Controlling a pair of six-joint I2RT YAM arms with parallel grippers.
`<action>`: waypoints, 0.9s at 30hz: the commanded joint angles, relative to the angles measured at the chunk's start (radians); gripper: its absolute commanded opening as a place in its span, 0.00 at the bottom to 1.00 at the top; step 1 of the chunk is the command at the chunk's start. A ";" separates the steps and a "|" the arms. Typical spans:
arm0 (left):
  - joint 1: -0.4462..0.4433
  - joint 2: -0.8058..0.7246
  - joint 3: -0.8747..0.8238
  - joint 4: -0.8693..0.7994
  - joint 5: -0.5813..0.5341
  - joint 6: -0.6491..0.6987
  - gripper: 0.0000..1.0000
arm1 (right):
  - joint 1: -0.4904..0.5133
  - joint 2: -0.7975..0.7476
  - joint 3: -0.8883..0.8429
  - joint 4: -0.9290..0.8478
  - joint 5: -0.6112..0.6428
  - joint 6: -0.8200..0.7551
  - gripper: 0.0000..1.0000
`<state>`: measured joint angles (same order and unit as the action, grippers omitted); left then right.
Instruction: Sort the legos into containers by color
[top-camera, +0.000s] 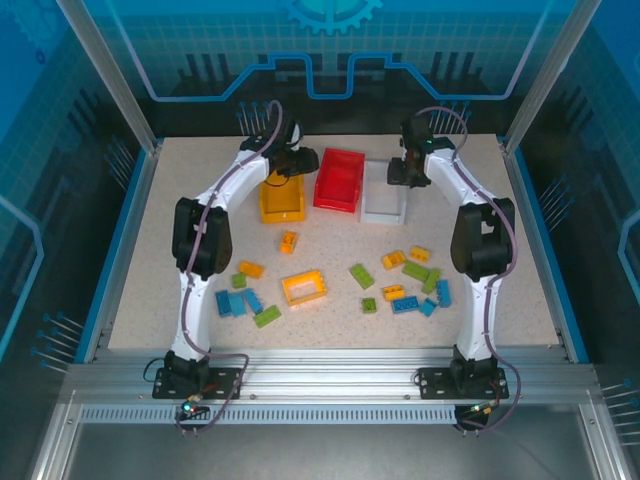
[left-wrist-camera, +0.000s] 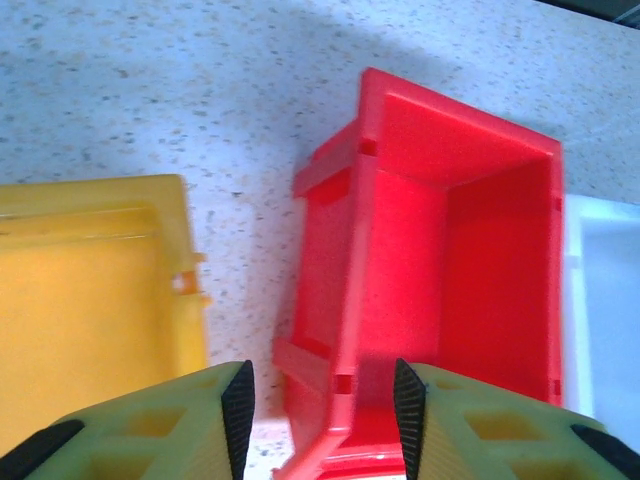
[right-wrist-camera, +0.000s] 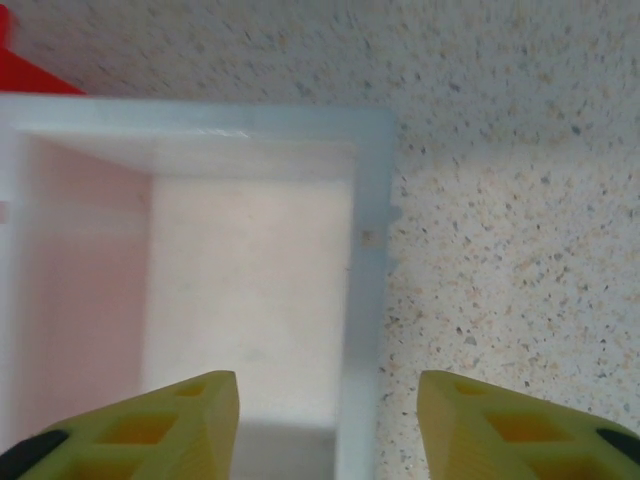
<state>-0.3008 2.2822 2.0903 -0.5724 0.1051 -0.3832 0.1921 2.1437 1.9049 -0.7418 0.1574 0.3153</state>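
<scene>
- While I hold my left hand (top-camera: 292, 163) above the far part of the bench (top-camera: 330, 240), its fingers stand apart with nothing between them.
- In my left wrist view that hand (left-wrist-camera: 323, 400) looks down on the red bin (left-wrist-camera: 330, 270). The yellow bin (left-wrist-camera: 100, 300) is at 9 o'clock.
- My right hand (top-camera: 400, 170) is also spread and grips nothing. From its wrist, this hand (right-wrist-camera: 328, 410) hangs over the right wall of the white bin (right-wrist-camera: 365, 300).
- The three bins sit in a row at 12 o'clock on the bench: yellow bin (top-camera: 282, 218), red bin (top-camera: 338, 205) and white bin (top-camera: 384, 215), each just beside the next.
- The legos (top-camera: 362, 275) lie scattered toward 6 o'clock, well apart from the bins.
- Blue and green ones cluster at 8 o'clock, and a mixed group lies at 4 o'clock.
- One orange-yellow brick (top-camera: 289, 241) lies nearest the yellow bin.
</scene>
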 joint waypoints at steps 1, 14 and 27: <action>-0.019 0.066 0.127 -0.003 0.004 0.024 0.44 | 0.040 -0.040 0.031 0.032 -0.019 0.015 0.58; -0.021 0.280 0.375 -0.087 0.005 0.053 0.48 | 0.074 0.118 0.210 -0.028 -0.127 0.077 0.65; -0.060 0.187 0.191 -0.047 -0.079 0.115 0.11 | 0.061 -0.076 -0.048 0.074 -0.092 0.090 0.63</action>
<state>-0.3424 2.5362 2.3428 -0.6067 0.0658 -0.2935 0.2546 2.1658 1.9038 -0.7052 0.0532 0.3889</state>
